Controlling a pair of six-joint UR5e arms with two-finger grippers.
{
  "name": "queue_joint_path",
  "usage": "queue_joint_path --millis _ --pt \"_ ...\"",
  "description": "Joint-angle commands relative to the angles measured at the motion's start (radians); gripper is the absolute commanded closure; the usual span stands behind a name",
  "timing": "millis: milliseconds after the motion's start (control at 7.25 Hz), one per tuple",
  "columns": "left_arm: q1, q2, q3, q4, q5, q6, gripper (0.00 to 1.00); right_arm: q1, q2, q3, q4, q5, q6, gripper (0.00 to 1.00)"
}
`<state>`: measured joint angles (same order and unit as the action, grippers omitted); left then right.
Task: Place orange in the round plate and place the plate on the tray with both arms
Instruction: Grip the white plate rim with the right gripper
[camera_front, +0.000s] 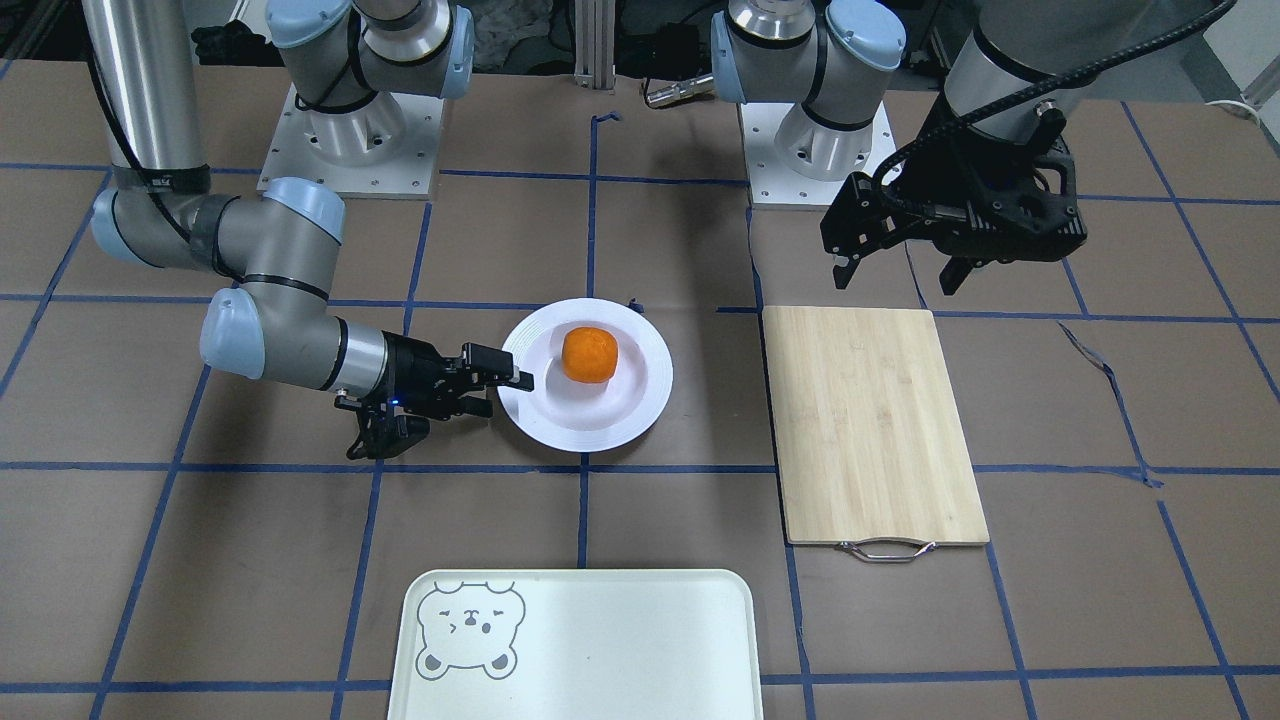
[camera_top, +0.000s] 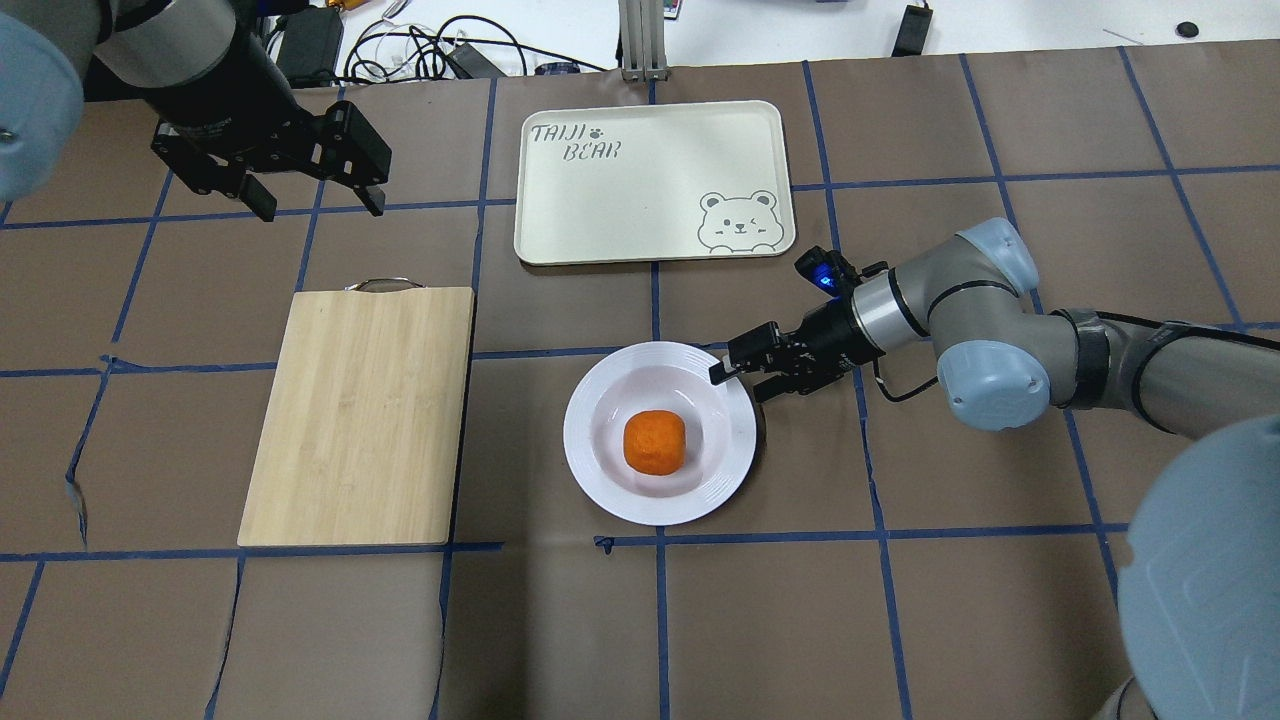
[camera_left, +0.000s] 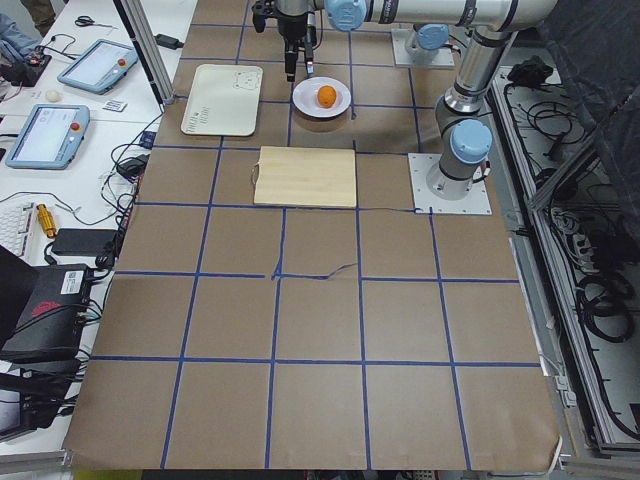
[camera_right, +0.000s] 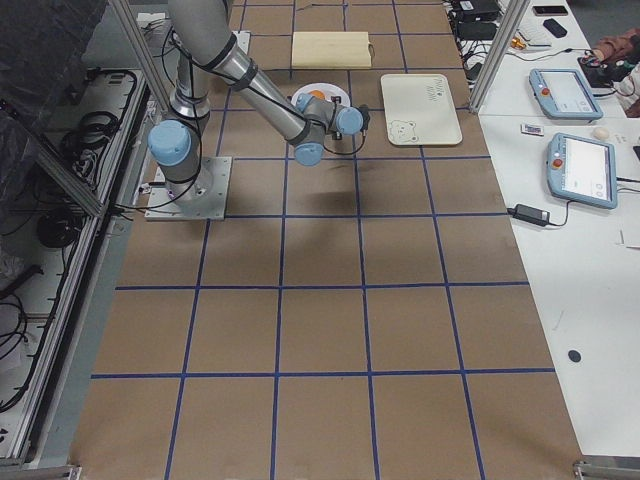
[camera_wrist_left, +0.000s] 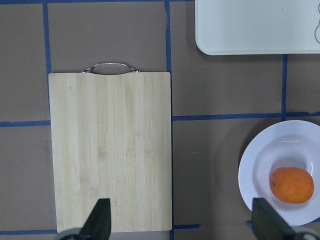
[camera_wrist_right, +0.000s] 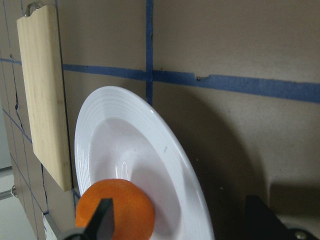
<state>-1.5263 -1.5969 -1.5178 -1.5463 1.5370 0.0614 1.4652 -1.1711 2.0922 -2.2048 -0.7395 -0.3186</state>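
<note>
The orange (camera_front: 588, 354) (camera_top: 654, 441) lies in the middle of the round white plate (camera_front: 630, 400) (camera_top: 600, 470), which rests on the brown table. My right gripper (camera_front: 508, 392) (camera_top: 740, 385) is low at the plate's edge and open. In the right wrist view the plate's rim (camera_wrist_right: 125, 135) runs between its two fingertips. My left gripper (camera_front: 895, 280) (camera_top: 322, 208) hangs open and holds nothing, high above the table near the cutting board's handle end. The cream tray (camera_front: 620, 640) (camera_top: 650, 170) with the bear face lies apart from the plate, bare.
A bamboo cutting board (camera_front: 870, 420) (camera_top: 360, 415) with a metal handle lies beside the plate on the left arm's side. Blue tape lines cross the brown table. Both arm bases stand at the robot's edge.
</note>
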Motion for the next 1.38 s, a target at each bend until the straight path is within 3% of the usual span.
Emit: queue_joint_path --millis 0,276,552,690,828,1241 --pt "0.005 0.0 -0.001 0.0 0.0 0.0 0.0 0.03 0.005 -0.004 -0.003 0.005 0.009 0.08" --pt "0.005 0.0 0.001 0.0 0.0 0.0 0.0 0.03 0.007 -0.003 -0.004 -0.003 0.004 0.2" --pt "0.005 0.0 0.001 -0.002 0.0 0.0 0.0 0.03 0.008 -0.003 -0.006 -0.003 0.004 0.5" --pt "0.005 0.0 0.001 -0.002 0.0 0.0 0.0 0.03 0.008 -0.003 -0.01 -0.004 0.003 0.87" --pt "0.005 0.0 0.001 -0.002 0.0 0.0 0.0 0.034 0.007 -0.004 -0.013 -0.029 0.001 1.0" --pt "0.005 0.0 0.001 -0.003 0.0 0.0 0.0 0.032 0.007 -0.012 -0.007 -0.028 0.013 1.0"
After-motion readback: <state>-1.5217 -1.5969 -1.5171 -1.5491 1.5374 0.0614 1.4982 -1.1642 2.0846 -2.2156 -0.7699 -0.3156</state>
